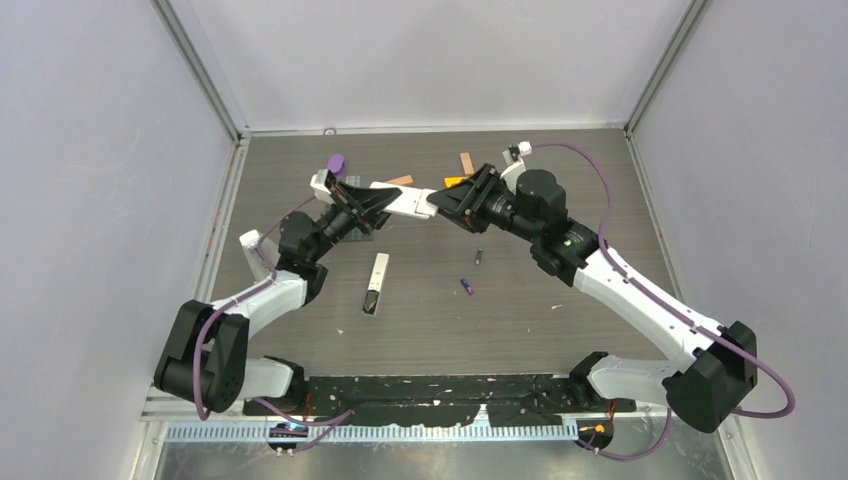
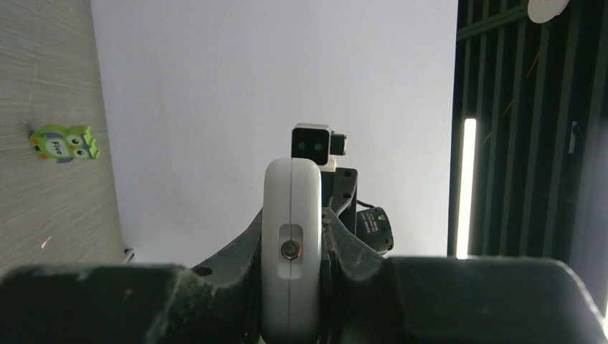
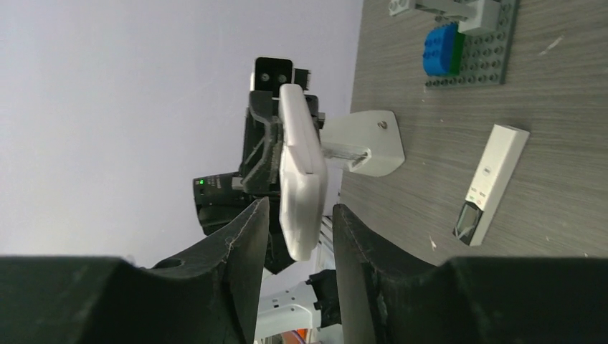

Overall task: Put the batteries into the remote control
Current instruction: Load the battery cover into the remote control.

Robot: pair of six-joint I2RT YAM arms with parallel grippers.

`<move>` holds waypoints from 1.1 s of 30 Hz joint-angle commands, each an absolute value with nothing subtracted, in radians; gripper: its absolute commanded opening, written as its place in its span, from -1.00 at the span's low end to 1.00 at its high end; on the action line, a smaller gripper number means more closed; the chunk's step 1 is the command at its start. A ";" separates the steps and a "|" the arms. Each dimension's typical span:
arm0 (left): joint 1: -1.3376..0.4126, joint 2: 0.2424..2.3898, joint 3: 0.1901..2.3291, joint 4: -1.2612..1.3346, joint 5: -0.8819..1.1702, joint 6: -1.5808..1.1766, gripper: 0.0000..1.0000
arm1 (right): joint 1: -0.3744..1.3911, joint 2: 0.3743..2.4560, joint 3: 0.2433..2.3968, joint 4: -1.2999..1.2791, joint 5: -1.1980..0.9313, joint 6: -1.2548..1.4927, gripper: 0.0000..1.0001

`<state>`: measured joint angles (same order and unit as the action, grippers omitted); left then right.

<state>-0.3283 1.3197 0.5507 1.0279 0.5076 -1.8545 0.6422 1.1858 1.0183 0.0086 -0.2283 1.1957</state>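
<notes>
The white remote control [image 1: 402, 200] is held off the table at the back centre, with my left gripper [image 1: 368, 207] shut on its left part. In the left wrist view the remote control [image 2: 290, 251] stands edge-on, clamped between both fingers. My right gripper [image 1: 446, 200] is at the remote's right end. The right wrist view shows this gripper [image 3: 301, 208] open, with the remote's end [image 3: 301, 179] between the fingers and a gap on each side. A dark battery [image 1: 479, 257] and a blue-purple battery [image 1: 467, 287] lie loose on the table below the right gripper.
A second slim white device with a dark end [image 1: 375, 283] lies on the table in front of the left gripper; it also shows as the slim device [image 3: 491, 183]. Orange-brown blocks [image 1: 465, 163] and a purple cylinder [image 1: 337, 162] sit at the back. A grey studded plate [image 3: 469, 50] carries a blue brick.
</notes>
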 commanded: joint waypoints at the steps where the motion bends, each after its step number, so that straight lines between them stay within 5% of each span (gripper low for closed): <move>1: -0.333 1.288 0.564 1.073 0.531 -1.839 -1.00 | 0.641 1.207 1.091 -0.124 -0.249 1.143 -0.15; 10: -0.334 1.290 0.575 1.065 0.543 -1.828 -1.00 | 0.646 1.242 1.110 -0.153 -0.261 1.120 -0.38; 33: -0.339 1.333 0.607 1.231 0.570 -1.846 -1.00 | 0.623 1.276 1.058 -0.145 -0.395 1.049 -0.42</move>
<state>-0.3302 1.3499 0.5575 1.0565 0.5499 -1.8214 0.6342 1.2575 1.0676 -0.0761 -0.3202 1.1313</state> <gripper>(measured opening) 0.232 0.312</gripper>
